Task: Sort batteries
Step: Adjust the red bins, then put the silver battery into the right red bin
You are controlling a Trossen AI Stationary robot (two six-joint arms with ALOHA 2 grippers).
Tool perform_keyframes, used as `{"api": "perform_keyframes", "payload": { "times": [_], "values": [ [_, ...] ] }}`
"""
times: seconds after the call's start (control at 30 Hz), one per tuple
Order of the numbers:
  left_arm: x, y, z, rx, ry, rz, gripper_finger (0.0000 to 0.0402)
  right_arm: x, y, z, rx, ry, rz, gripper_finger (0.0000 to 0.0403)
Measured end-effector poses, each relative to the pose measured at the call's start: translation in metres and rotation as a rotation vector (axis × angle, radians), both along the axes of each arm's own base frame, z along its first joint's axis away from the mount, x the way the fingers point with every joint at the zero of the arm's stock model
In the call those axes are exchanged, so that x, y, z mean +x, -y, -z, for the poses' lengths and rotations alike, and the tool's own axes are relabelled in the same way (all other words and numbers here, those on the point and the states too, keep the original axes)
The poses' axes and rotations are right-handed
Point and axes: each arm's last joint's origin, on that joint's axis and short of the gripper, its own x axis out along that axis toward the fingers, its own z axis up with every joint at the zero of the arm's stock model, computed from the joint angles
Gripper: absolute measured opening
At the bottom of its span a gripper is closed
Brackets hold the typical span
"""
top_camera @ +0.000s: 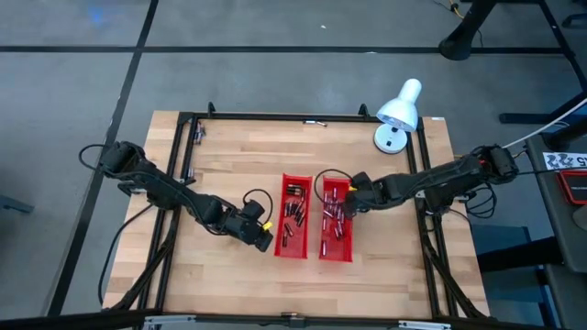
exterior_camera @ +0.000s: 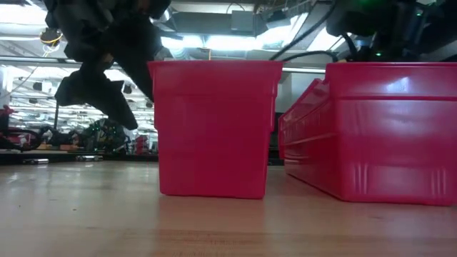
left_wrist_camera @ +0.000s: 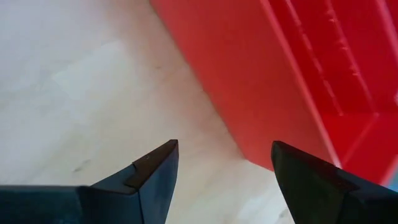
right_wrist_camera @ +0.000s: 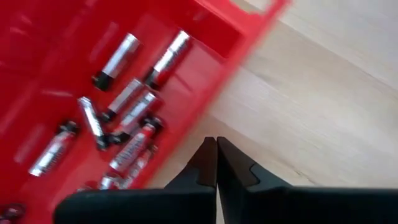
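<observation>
Two red trays sit side by side mid-table: the left tray (top_camera: 281, 246) and the right tray (top_camera: 348, 240). Both hold several small silvery and dark batteries (top_camera: 292, 216) (right_wrist_camera: 127, 118) lying loose on their floors. My left gripper (top_camera: 267, 240) (left_wrist_camera: 224, 146) is open and hovers over bare wood just outside the left tray's outer wall (left_wrist_camera: 249, 93), with nothing between its fingers. My right gripper (top_camera: 347, 205) (right_wrist_camera: 216, 142) is shut and empty. It hangs above the right tray's rim (right_wrist_camera: 245, 28), at the edge between tray and table.
A white desk lamp (top_camera: 396, 115) stands at the table's far right corner. A black metal frame (top_camera: 275, 116) runs round the wooden tabletop. In the low view the trays (exterior_camera: 214, 128) (exterior_camera: 378, 135) fill the front, with the left arm (exterior_camera: 96, 82) hanging above the wood.
</observation>
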Motion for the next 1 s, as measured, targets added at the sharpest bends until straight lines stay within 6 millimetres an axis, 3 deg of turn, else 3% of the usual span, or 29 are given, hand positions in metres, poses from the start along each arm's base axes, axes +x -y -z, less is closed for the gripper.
{"api": "perform_keyframes", "payload": {
  "times": [0.43, 0.67, 0.87, 1.0],
  "values": [
    [-0.028, -0.022, -0.027, 0.126, -0.043, -0.099, 0.0246, 0.003, 0.012, 0.0, -0.033, 0.006, 0.016, 0.0],
    [-0.028, -0.043, -0.04, 0.18, -0.001, -0.143, 0.0246, -0.013, 0.015, -0.002, -0.07, -0.099, 0.102, 0.0],
    [-0.027, -0.052, -0.042, 0.201, -0.002, -0.148, 0.0246, -0.016, 0.02, -0.018, -0.103, -0.034, 0.13, 0.0],
    [-0.029, -0.052, -0.045, 0.211, 0.004, -0.128, 0.0246, -0.012, 0.021, -0.038, -0.164, 0.015, 0.153, 0.0]
  ]
}}
